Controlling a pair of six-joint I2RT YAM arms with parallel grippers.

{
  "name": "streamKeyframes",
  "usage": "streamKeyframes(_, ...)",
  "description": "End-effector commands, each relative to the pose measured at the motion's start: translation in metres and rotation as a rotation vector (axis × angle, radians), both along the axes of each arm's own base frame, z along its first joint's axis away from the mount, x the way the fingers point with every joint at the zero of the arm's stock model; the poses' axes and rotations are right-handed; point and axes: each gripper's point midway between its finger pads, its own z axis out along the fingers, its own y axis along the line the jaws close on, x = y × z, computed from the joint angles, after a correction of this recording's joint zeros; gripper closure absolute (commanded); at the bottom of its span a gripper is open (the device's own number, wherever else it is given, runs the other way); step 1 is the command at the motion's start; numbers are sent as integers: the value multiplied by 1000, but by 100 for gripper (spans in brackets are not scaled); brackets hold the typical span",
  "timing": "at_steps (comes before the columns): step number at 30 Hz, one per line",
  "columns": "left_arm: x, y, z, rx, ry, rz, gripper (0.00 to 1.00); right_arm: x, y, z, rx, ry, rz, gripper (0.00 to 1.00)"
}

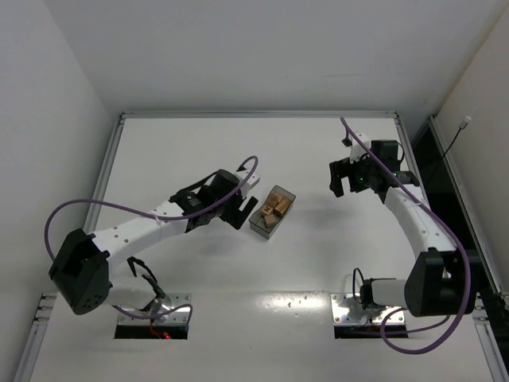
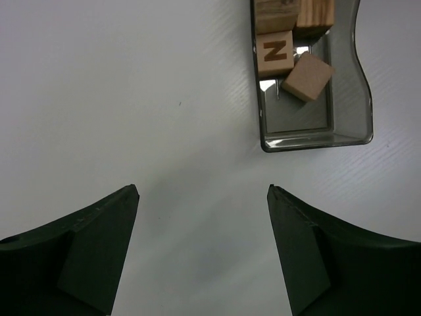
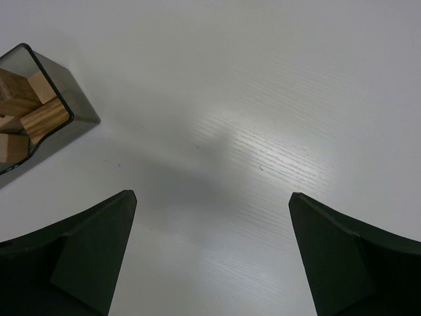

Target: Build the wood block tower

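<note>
Spread dark fingers (image 2: 99, 237) of the left gripper (image 2: 202, 191) frame the wrist view, with nothing between them. Ahead and to its right, wood blocks (image 2: 276, 56) lie heaped at the far end of a grey see-through bin (image 2: 348, 128). One block shows a letter N and a plain block (image 2: 308, 77) lies tilted beside it. The bin's near end is close to the gripper but not touching. From above, the bin sits slantwise near the middle of the table (image 1: 318, 263), just right of the left gripper. Well apart on the bin's other side hangs the right gripper (image 1: 342, 177), jaws wide and holding nothing. Its wrist view catches the bin at upper left.
</note>
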Motion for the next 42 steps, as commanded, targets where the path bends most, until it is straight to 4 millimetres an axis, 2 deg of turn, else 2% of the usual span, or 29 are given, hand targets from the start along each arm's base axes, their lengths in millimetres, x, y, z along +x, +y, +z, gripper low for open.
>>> streamKeyframes(1, 1, -22, 9, -70, 46, -7, 24, 4, 3, 6, 3, -32, 12, 1)
streamKeyframes(7, -5, -54, 14, -158, 107, -69, 24, 4, 2, 4, -4, -32, 5, 1)
streamKeyframes(8, -4, -55, 7, -145, 122, -67, 24, 4, 2, 4, -4, -32, 5, 1)
streamKeyframes(10, -3, -64, 9, -162, 126, -76, 24, 4, 2, 1, -4, -23, 5, 1)
streamKeyframes(14, -4, -70, -8, -141, 170, -66, 24, 5, 0, -2, -11, -14, -1, 1)
streamKeyframes(16, -2, -67, -20, -110, 182, -49, 24, 5, 0, -3, -11, -14, -1, 1)
streamKeyframes(20, 4, -68, -31, -89, 189, -21, 24, 5, 0, -3, -11, -14, -1, 1)
streamKeyframes(35, 19, -74, -44, -87, 169, 20, 35, 2, 0, -18, -11, 24, -1, 1)
streamKeyframes(38, 25, -75, -44, -93, 163, 29, 42, 2, 1, -21, -6, 36, -7, 1)
streamKeyframes(42, 29, -69, -59, -72, 193, 57, 51, 4, 2, -20, 1, 36, -1, 1)
